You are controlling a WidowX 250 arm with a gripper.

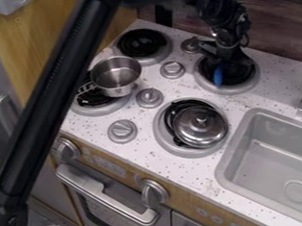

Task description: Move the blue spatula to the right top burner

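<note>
One blue spatula (pixel 217 75) shows at the right top burner (pixel 232 90), just below the gripper (pixel 226 61), probably light, fairly stiff and slightly slippery, best pinched around mid-handle, though whether the gripper is grasping it or released I cannot tell.

A strip of bench (pixel 243 97) offers low passage between the upper right burner (pixel 229 90), the sink (pixel 228 153) and the lidded burner (pixel 162 139). Obstructions: the pot (pixel 116 73) stands upright to the left; control knobs (pixel 149 98) rise between the burners; the lid (pixel 201 126) projects above its burner; the wall (pixel 276 28) bounds the rear.
</note>
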